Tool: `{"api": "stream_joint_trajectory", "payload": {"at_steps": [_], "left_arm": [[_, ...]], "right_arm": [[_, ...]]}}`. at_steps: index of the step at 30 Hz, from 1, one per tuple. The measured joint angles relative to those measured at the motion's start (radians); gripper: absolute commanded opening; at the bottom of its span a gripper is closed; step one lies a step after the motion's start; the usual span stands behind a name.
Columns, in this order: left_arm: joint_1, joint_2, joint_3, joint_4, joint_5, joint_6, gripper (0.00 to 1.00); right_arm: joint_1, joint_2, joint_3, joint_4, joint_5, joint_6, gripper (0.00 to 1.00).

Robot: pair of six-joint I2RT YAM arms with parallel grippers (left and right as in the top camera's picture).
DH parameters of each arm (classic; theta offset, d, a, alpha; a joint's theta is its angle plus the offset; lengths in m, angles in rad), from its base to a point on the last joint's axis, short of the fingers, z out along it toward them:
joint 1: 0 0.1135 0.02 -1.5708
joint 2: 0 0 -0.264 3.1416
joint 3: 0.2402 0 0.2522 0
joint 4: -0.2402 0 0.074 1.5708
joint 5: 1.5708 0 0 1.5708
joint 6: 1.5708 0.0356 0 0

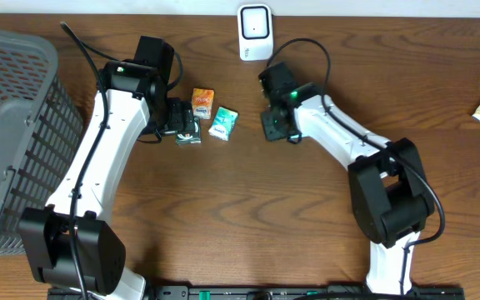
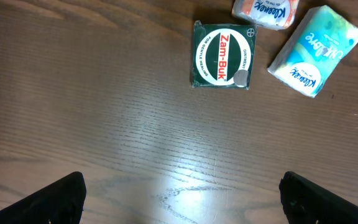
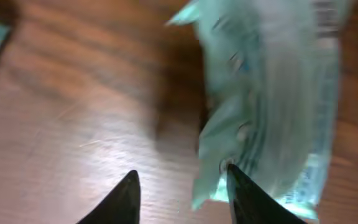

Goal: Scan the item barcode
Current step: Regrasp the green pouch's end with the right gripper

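Crinkly teal packet [image 3: 272, 93] beside the right gripper [image 3: 180, 174], near the boxy white scanner [image 1: 255, 32].
Its jaws stand partly spread over the wood-grained table [image 3: 73, 124]; left gripper [image 2: 182, 180], farther from the scanner, gapes wide by a square green tin [image 2: 222, 55].

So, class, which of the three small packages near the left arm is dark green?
The square Zam-Buk box, with its round white label; the others are an orange Kleenex pack and a teal Kleenex pack.
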Motion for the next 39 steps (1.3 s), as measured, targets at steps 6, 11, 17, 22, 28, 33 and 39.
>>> {"api": "stream_joint_trajectory", "payload": {"at_steps": [6, 11, 17, 22, 28, 33, 39], "left_arm": [[0.000, 0.000, 0.000, 0.000, 0.000, 0.000, 0.98], [0.000, 0.000, 0.000, 0.000, 0.000, 0.000, 0.98], [0.000, 0.000, 0.000, 0.000, 0.000, 0.000, 0.98], [0.000, 0.000, 0.000, 0.000, 0.000, 0.000, 0.98], [0.000, 0.000, 0.000, 0.000, 0.000, 0.000, 0.98], [0.000, 0.000, 0.000, 0.000, 0.000, 0.000, 0.98], [0.000, 0.000, 0.000, 0.000, 0.000, 0.000, 0.98]], "right_arm": [[0.034, 0.000, 0.000, -0.009, 0.011, 0.035, 0.33], [0.034, 0.000, 0.002, 0.040, 0.050, 0.077, 0.27], [0.034, 0.000, 0.003, 0.143, 0.062, 0.093, 0.20], [0.034, 0.002, 0.003, 0.154, 0.063, 0.095, 0.11], [0.012, 0.033, 0.009, 0.004, 0.069, 0.117, 0.01], [-0.059, 0.043, 0.010, -0.128, 0.100, 0.176, 0.01], [-0.182, 0.042, 0.027, -0.183, 0.127, 0.214, 0.33]]}}
